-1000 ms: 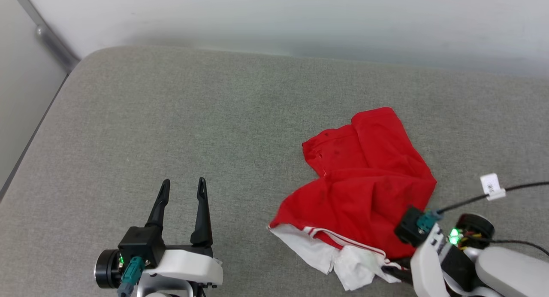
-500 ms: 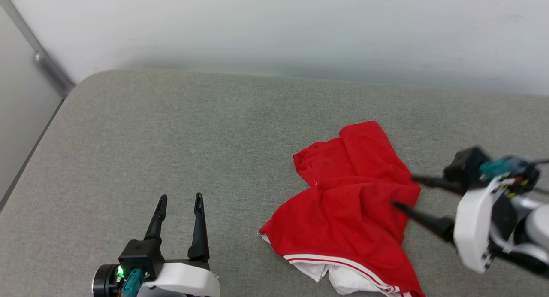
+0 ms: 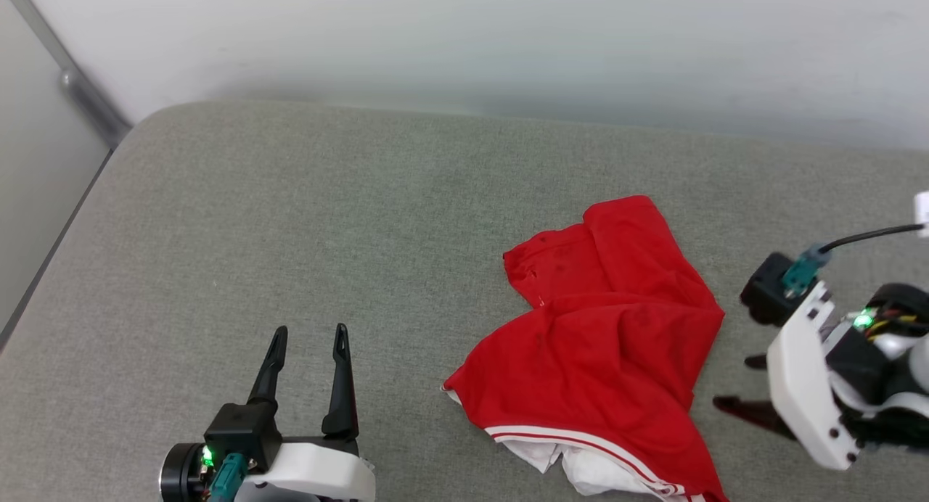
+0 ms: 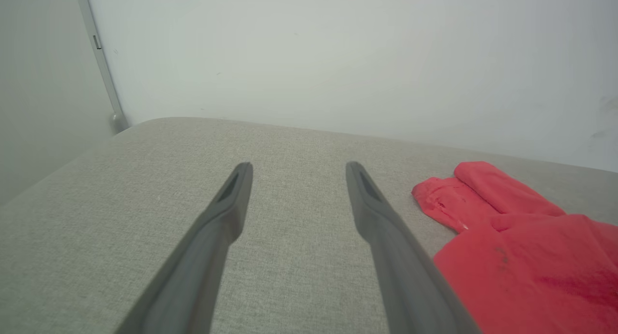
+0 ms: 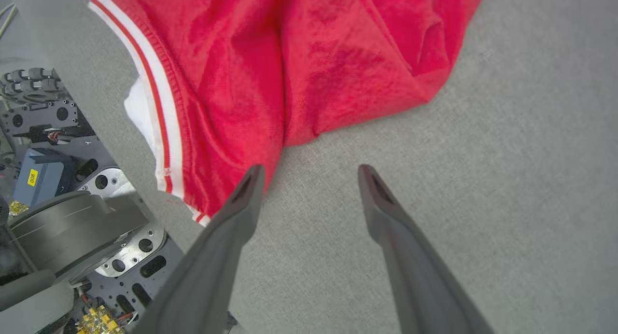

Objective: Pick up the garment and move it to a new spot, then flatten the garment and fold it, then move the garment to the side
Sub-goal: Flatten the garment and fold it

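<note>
While the garment (image 3: 602, 357) lies rumpled on the table (image 3: 290, 197), the head view places it right of centre, its striped trim and white sleeve reaching toward the near edge. The left gripper (image 3: 308, 333) stands over bare table near the near edge, well apart from the cloth, its jaws spread and empty. The right gripper (image 3: 734, 382) sits just beside the garment's right side, jaws parted, nothing between them.

Left wrist view: both dark fingers (image 4: 227, 213) point across bare table toward the far edge. The red cloth (image 4: 521, 257) lies off to their right, untouched.

Right wrist view: the jaws stand wide over grey table. One fingertip (image 5: 251, 179) is at the red hem; whether it touches cannot be told. The white sleeve (image 5: 137, 102) lies at the near edge, above the robot's base (image 5: 72, 218).

Assessment: the garment is unheld, bunched in overlapping folds and neither flattened nor folded. Whether this is its new spot cannot be confirmed. Flattening, folding and the move aside appear outstanding.
</note>
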